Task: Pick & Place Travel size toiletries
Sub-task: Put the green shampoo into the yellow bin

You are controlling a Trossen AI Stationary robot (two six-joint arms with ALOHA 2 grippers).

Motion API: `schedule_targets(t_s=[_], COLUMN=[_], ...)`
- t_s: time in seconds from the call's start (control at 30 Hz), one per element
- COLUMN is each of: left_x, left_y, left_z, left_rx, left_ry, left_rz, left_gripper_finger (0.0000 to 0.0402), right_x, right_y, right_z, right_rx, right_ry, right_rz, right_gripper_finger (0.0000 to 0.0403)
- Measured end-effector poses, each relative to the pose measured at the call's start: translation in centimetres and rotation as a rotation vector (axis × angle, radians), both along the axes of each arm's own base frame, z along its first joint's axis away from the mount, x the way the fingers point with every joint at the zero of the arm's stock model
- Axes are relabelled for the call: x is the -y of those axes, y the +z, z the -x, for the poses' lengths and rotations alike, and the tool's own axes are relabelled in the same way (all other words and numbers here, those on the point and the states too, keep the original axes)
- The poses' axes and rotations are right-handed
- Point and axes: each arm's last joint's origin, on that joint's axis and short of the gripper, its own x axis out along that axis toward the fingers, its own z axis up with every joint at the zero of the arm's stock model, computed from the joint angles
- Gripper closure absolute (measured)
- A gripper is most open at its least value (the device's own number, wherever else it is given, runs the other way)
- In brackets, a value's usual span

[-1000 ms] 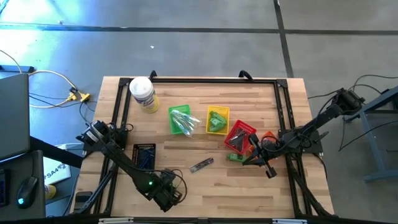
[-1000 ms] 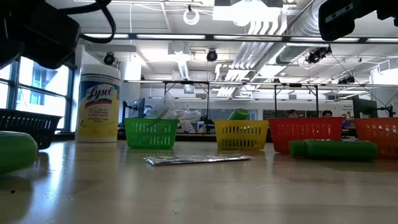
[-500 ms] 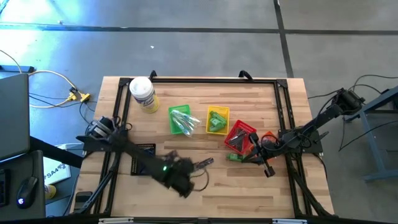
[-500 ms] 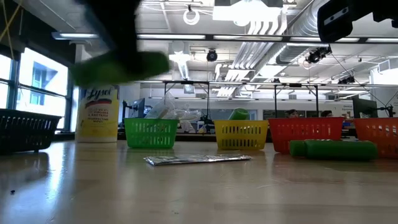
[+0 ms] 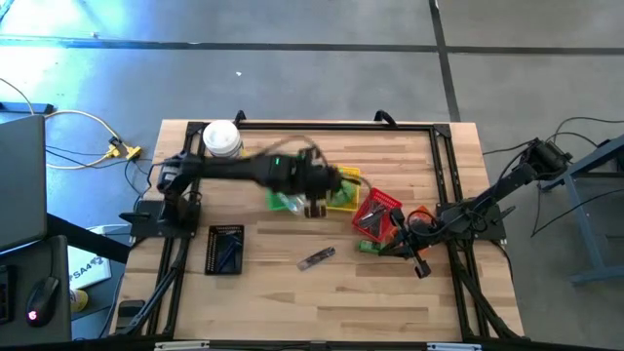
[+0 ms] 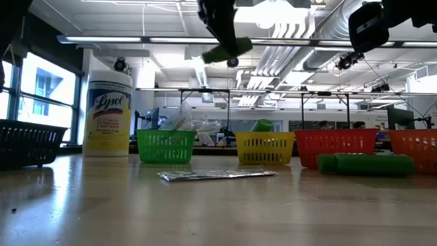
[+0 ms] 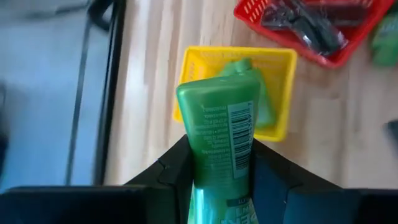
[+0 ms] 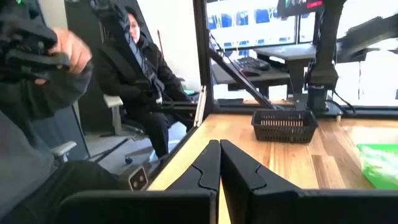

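Observation:
My left gripper (image 5: 317, 200) hangs over the middle of the table, shut on a bright green tube (image 7: 219, 127), which also shows high up in the low view (image 6: 229, 49). Below it stands the yellow basket (image 7: 283, 93), with another green bottle (image 7: 264, 107) lying inside. A silver packet (image 5: 316, 258) and a green bottle (image 5: 369, 247) lie flat on the wood. My right gripper (image 8: 219, 149) waits shut at the right side, near the red basket (image 5: 375, 213). My left gripper pinches the green tube between its two fingers (image 7: 174, 171), on the two edges of the tube's middle part (image 7: 200, 163). The fingers slant down from the table's left side and cross the tube. The tube's flat end sticks out ahead, lifted clear above the yellow basket.
A green basket (image 5: 283, 187) with clear packets stands left of the yellow one. A black basket (image 5: 225, 249) with blue pieces sits at the near left, and an orange basket (image 5: 421, 216) beyond the red one. A big white jar (image 5: 222, 141) stands at the far left.
My left gripper has swung from the table's near left corner up and toward the far right, to above the yellow basket, and its wrist has rolled. The green tube has gone with it, from table height to high in the air.

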Motion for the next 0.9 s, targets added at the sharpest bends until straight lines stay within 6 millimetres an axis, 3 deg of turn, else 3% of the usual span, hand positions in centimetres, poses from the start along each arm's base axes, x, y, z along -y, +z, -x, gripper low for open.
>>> schedule_targets(t_s=[0.13, 0.3, 0.47, 0.6, 0.73, 0.9], left_x=[-4.4, -7.5, -9.5, -9.9, -9.3, -8.8], left_y=[-0.1, -0.9, -4.3, -6.9, -8.3, -10.0], left_z=[-1.3, -2.6, -3.8, -4.8, -6.0, -7.5], left_rx=[-0.027, -0.111, -0.322, -0.425, -0.393, -0.339], left_ry=[-0.235, -0.6, -0.903, -1.105, -1.275, -1.359], left_rz=[-0.085, -0.292, -0.425, -0.499, -0.54, -0.589], left_gripper_finger=[0.0288, 0.0288, 0.0288, 0.0288, 0.0288, 0.0288], right_x=[0.0, 0.0, 0.1, 0.3, 0.3, 0.3], right_y=[-0.3, -0.5, -0.4, -0.3, -0.4, -0.5], right_z=[0.0, 0.0, 0.0, 0.0, 0.0, 0.0], right_rx=[-0.021, -0.034, -0.006, 0.006, -0.009, -0.017], right_ry=[0.0, -0.004, -0.04, -0.093, -0.111, -0.111], right_rz=[0.02, 0.053, 0.099, 0.113, 0.105, 0.109], right_gripper_finger=[0.0401, 0.0401, 0.0401, 0.0401, 0.0401, 0.0401])
